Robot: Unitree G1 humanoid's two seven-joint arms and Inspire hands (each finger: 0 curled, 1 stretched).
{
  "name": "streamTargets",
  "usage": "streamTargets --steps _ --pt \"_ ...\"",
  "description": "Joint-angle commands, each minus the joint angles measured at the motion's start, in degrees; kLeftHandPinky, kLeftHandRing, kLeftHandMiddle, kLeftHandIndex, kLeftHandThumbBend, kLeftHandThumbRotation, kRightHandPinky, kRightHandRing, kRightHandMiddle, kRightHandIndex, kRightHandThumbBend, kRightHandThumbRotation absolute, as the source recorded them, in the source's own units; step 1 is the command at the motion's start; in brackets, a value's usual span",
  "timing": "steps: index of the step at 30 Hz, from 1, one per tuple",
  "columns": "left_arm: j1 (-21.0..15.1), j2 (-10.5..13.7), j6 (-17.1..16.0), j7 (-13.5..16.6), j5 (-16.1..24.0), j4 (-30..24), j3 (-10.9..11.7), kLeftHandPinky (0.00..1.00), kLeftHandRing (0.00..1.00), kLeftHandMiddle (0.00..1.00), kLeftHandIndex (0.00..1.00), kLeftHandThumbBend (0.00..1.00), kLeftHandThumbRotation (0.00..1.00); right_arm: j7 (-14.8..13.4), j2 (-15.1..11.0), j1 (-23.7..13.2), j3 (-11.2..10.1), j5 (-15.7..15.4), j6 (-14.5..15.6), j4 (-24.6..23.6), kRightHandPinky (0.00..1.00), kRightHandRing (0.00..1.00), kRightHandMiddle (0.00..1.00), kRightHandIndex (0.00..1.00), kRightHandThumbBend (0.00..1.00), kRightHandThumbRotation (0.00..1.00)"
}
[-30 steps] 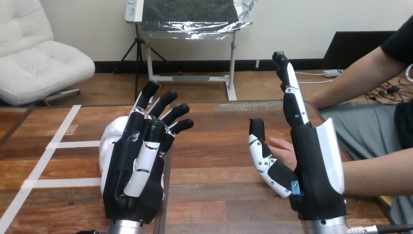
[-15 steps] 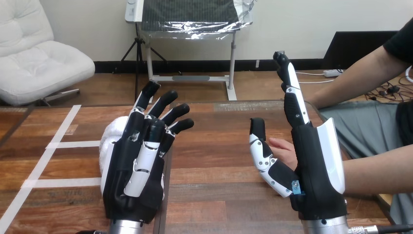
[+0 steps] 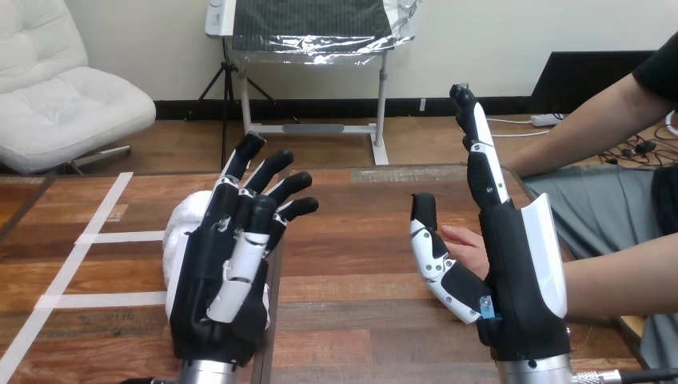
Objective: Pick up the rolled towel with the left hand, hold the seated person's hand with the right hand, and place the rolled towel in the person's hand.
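White, the rolled towel (image 3: 177, 232) is seen lying on the desk (image 3: 360, 268), partly hidden behind the left hand (image 3: 224, 288), whose fingers (image 3: 270, 166) are spread wide. The right hand (image 3: 520, 280) is held upright, fingers straight, with the person's hand (image 3: 468, 245) just beside its palm.

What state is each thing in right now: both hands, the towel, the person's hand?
left hand: open, fingers spread, raised in front of the towel, not gripping it.
right hand: open, fingers straight up, thumb out, curled round nothing.
rolled towel: rolled up, lying on the table, not picked up.
person's hand: low beside the right hand's palm, ungripped, empty.
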Motion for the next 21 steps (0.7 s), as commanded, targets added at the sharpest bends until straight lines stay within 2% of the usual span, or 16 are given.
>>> streamTargets --steps 1,4,5,9,16,21 --pt "-1.6 -5.5 -4.1 3.5 5.1 0.3 0.0 0.64 0.73 0.81 0.89 0.5 0.43 0.0 0.7 -2.1 -0.5 0.1 0.0 -1.2 1.0 1.0 1.0 1.0 0.0 0.0" --pt "-1.4 -5.9 -5.4 6.6 8.6 0.5 0.1 0.64 0.72 0.81 0.89 0.51 0.4 -0.1 0.6 -2.2 -0.6 0.1 -0.3 -0.9 1.0 1.0 1.0 1.0 0.0 0.0" --pt "-1.3 -6.2 -5.9 8.7 11.2 0.5 0.3 0.64 0.72 0.8 0.89 0.51 0.39 -0.1 0.6 -2.1 -0.6 0.1 -0.3 -0.9 1.0 1.0 1.0 1.0 0.0 0.0" --pt "-1.4 -6.5 -7.6 14.1 17.5 1.0 0.8 0.63 0.71 0.8 0.88 0.54 0.36 0.0 0.5 -2.1 -0.6 0.3 -0.3 -0.9 1.0 1.0 1.0 1.0 0.0 0.0" --pt "-1.6 -6.6 -9.5 20.8 22.8 1.5 0.4 0.64 0.74 0.81 0.89 0.57 0.29 0.4 0.4 -2.0 -0.6 0.7 -0.3 -0.9 1.0 1.0 1.0 1.0 0.0 0.0" --pt "-2.1 -6.6 -11.3 27.2 29.2 1.6 1.1 0.64 0.75 0.82 0.9 0.56 0.21 0.3 0.5 -2.0 -0.8 0.5 -0.1 -0.9 1.0 1.0 1.0 1.0 0.0 0.0"
